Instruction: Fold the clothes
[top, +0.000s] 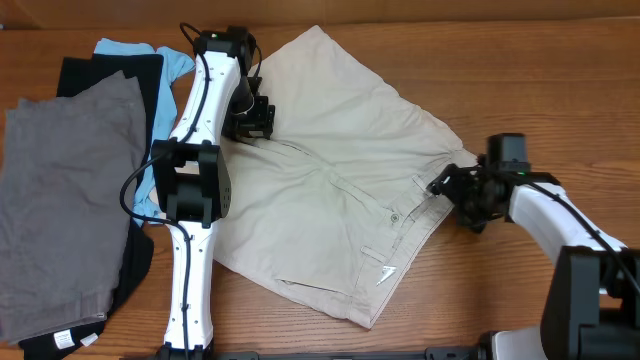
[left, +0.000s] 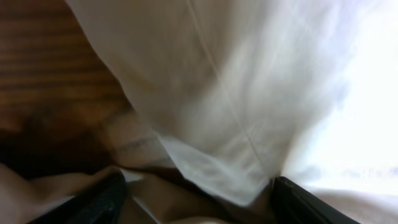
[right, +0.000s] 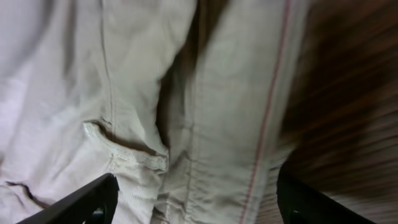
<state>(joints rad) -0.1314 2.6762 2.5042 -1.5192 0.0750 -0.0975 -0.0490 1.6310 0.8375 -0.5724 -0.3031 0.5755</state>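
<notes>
No legible text, label or number.

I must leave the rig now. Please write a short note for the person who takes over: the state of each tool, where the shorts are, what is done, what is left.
Left tool: open, fingers wide apart at the hem of the far leg of the beige shorts.
Right tool: open, over the waistband at the right edge of the shorts.
Shorts: spread out mid-table, waistband to the right.
Done: no fold visible.
Left: close on the cloth, make all folds.
The pile of grey shorts and the light blue garment at the left is not part of this job.
</notes>
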